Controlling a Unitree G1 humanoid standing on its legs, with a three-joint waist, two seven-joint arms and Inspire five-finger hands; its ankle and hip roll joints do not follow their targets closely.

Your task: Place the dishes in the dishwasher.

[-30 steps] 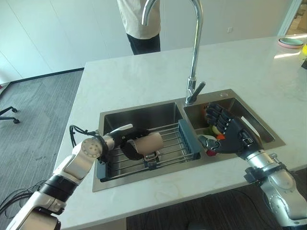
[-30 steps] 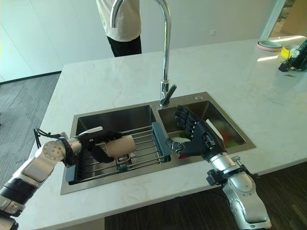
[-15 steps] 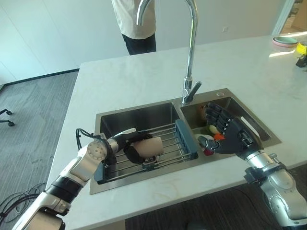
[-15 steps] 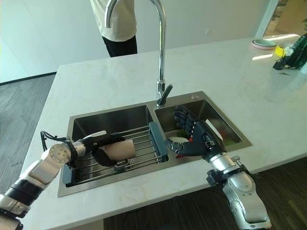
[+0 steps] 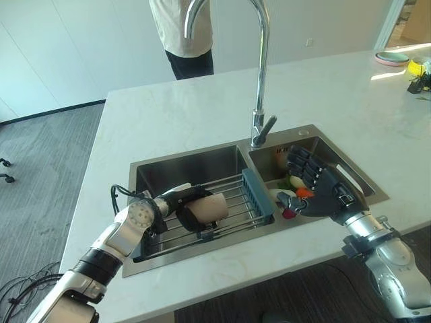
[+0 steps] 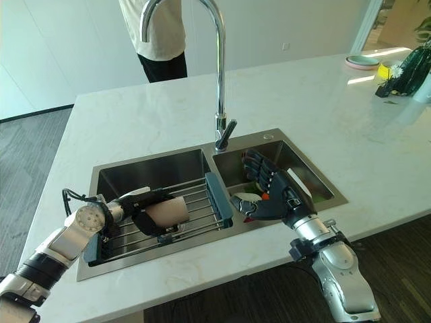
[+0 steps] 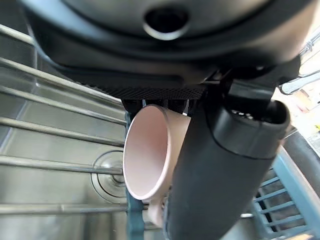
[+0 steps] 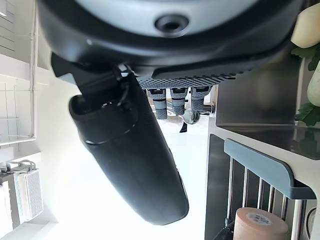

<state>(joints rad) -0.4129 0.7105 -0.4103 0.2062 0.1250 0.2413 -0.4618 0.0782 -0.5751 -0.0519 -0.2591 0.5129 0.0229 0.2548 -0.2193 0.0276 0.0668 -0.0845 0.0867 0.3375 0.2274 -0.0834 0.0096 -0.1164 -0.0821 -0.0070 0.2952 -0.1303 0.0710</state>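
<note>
Closing on a beige cup (image 5: 207, 208) with the left hand (image 5: 180, 202), fingers and thumb curling around it; cup lying on its side on the wire rack (image 5: 232, 202) spanning the front half of the sink's left basin (image 5: 188, 165), mouth facing the wrist camera. Hovering over the right basin (image 5: 350, 176), the right hand (image 5: 322, 192), fingers straight and spread, grasping nothing. Lying under that hand, near the basin's front left corner, a white vegetable (image 5: 277, 195) and some red and green items, too hidden to identify. Rising from the back rim between the two basins, a tall chrome faucet (image 5: 259, 74), spout arching to the left. Standing at that far edge, a person (image 5: 180, 30) in a light top and dark trousers. Sitting near the far right corner of the countertop, a stack of plates (image 5: 392, 58) beside a dark green object (image 6: 407, 70).
</note>
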